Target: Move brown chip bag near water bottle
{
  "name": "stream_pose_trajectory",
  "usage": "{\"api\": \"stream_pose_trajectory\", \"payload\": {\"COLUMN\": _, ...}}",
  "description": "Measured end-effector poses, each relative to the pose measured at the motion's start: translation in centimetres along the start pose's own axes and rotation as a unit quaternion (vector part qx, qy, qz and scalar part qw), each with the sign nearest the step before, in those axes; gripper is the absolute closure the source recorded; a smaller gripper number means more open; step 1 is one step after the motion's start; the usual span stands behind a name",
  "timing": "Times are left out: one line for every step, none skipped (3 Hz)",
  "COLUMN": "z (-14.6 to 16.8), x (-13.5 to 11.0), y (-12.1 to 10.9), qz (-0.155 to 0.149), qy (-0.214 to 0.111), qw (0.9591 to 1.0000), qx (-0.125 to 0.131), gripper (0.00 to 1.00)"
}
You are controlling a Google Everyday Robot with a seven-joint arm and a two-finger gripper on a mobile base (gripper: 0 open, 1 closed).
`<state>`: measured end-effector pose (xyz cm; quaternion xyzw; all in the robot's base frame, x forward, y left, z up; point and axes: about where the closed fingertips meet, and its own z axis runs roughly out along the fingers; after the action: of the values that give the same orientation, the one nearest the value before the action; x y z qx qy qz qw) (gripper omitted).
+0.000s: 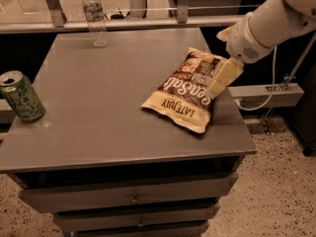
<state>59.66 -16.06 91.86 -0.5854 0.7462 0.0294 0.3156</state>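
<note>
The brown chip bag (183, 92) lies flat on the right half of the grey table (108, 112), with tan ends and white "Sea Salt" script. The water bottle (94, 16), clear with a white cap, stands upright at the table's far left edge. My gripper (220, 79), cream-coloured on a white arm, reaches in from the upper right and hangs over the bag's right edge. I cannot tell whether it touches the bag. The bag and the bottle are far apart.
A green drink can (20, 97) stands at the table's left edge. Drawers (133, 199) sit under the tabletop. A rail and window frame (148, 22) run behind the table. A cable (269, 90) hangs on the right, over speckled floor.
</note>
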Motion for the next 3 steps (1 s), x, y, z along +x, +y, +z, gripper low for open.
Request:
{"api": "stream_pose_trajectory", "payload": {"z": 3.4, "x": 0.9, "y": -1.7, "qz": 0.023, "qy": 0.005, "qw": 0.9997, "qx": 0.000, "gripper": 0.03}}
{"api": "stream_pose_trajectory", "payload": {"z": 5.0, "x": 1.6, "y": -2.1, "qz": 0.044, "qy": 0.010, "qw": 0.9989, "qx": -0.009, "gripper": 0.26}}
{"api": "stream_pose_trajectory", "payload": {"z": 5.2, "x": 1.3, "y": -2.4, "qz": 0.056, "qy": 0.008, "qw": 0.9983, "qx": -0.014, "gripper": 0.49}}
